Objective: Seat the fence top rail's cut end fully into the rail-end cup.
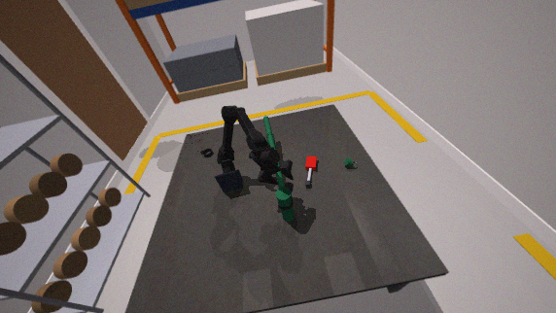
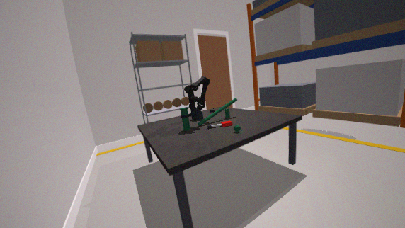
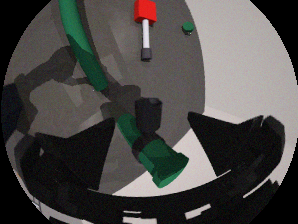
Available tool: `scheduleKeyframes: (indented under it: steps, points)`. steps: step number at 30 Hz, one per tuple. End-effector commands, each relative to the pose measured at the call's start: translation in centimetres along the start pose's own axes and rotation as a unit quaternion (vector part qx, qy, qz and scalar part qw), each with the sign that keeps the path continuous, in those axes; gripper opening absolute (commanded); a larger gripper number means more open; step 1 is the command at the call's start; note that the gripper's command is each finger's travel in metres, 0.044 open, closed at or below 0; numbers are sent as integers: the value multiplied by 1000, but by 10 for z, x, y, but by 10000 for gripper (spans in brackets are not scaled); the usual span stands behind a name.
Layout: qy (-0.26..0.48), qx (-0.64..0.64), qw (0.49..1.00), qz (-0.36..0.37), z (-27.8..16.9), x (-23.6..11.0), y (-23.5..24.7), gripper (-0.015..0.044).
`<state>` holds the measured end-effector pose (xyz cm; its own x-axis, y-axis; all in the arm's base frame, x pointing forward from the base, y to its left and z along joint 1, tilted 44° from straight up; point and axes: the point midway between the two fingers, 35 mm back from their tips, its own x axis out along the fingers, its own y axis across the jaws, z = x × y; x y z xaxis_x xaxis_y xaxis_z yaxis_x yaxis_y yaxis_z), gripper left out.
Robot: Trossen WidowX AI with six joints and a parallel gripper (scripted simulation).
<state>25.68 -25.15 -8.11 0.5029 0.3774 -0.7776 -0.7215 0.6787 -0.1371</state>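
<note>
From above, the gripper (image 1: 281,169) hangs over the green top rail (image 1: 268,133) close to the big post (image 1: 285,203), jaws spread wide with nothing between them; the rail slopes from high at the back down toward the post, and whether its cut end has reached the cup cannot be told at this size. A red-handled tool (image 1: 310,168) and a small green fitting (image 1: 350,163) lie well apart to one side on the dark table (image 1: 369,233). Seen from the side, the rail (image 2: 221,108) is plainly tilted, its low end dropping to the table just beside the post (image 2: 184,118), so it reads as not yet seated. At the wrist, the two dark fingers stand on either side of the big post, whose thicker green end (image 3: 161,160) lies between them. To do this well, I would come down square across the rail, close a little back from the end, then lift it level with the cup before pushing along its axis, without dragging the band down the post.
</note>
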Motion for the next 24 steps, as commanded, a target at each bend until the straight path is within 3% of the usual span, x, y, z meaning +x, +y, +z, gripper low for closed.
scheduleKeyframes:
  steps: [1, 24]
  points:
    - [-3, 4, 1000, 4, 1, 8, 4, 440]
    - [-3, 4, 1000, 3, 1, 46, 3, 440]
